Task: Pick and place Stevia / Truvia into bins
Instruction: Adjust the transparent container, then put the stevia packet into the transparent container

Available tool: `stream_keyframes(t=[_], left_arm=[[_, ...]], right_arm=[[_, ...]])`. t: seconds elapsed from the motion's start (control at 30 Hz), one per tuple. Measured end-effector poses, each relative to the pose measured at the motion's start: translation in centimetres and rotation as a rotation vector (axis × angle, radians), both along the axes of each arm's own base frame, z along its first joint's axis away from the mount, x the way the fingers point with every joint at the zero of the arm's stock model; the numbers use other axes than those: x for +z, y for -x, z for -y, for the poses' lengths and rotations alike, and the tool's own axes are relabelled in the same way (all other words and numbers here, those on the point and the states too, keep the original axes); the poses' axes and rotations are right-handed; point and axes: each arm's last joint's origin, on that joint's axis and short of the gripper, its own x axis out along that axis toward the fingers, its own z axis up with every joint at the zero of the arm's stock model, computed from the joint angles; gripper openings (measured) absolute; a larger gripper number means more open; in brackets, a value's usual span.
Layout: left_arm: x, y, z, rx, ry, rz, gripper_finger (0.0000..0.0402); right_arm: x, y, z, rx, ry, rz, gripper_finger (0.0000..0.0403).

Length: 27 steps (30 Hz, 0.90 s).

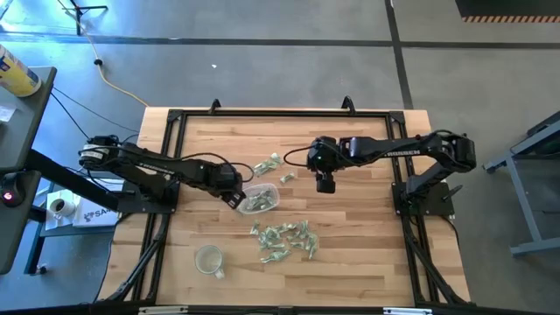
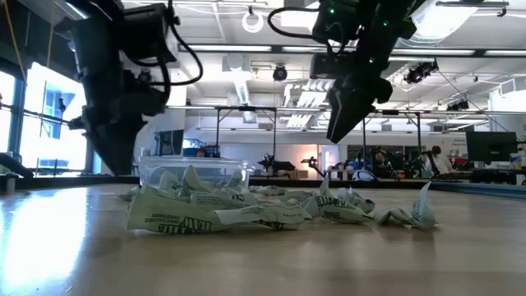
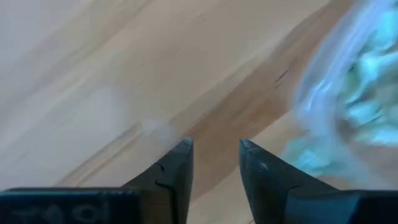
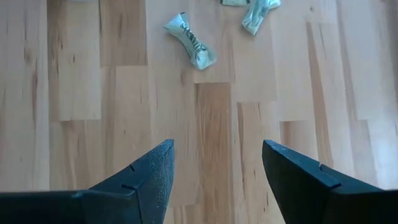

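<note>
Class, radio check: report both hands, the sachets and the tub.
Left hand empty, slightly open, beside the tub. Right hand open, empty, above bare wood. Some sachets in tub; pile loose on table. Nothing blocking.

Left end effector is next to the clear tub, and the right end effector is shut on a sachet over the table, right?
Not quite. The right end effector is open and empty, as the right wrist view shows; a sachet lies on the table ahead of it. The left end effector is indeed beside the clear tub.
</note>
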Motion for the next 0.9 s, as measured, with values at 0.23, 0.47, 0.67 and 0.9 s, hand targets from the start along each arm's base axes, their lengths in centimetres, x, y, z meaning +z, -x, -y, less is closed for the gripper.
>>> stream_keyframes(t=[0.23, 0.47, 0.67, 0.9], left_arm=[[-0.8, -2.1, 0.1, -0.081, 0.083, 0.184, 0.0114], [-0.6, -3.8, 0.1, -0.140, 0.048, 0.269, 0.0108], [2.0, -2.5, 0.1, -0.143, 0.030, 0.125, 0.0108], [6.4, 0.6, -0.1, -0.043, 0.018, 0.220, 0.0108]], right_arm=[[0.0, 0.0, 0.0, -0.002, 0.001, -0.003, 0.0228], [0.0, 0.0, 0.0, -0.003, 0.005, 0.003, 0.0228], [0.0, -0.3, -0.1, 0.125, -0.005, 0.017, 0.0228], [-1.6, -2.1, 0.3, 0.307, 0.058, 0.051, 0.0228]])
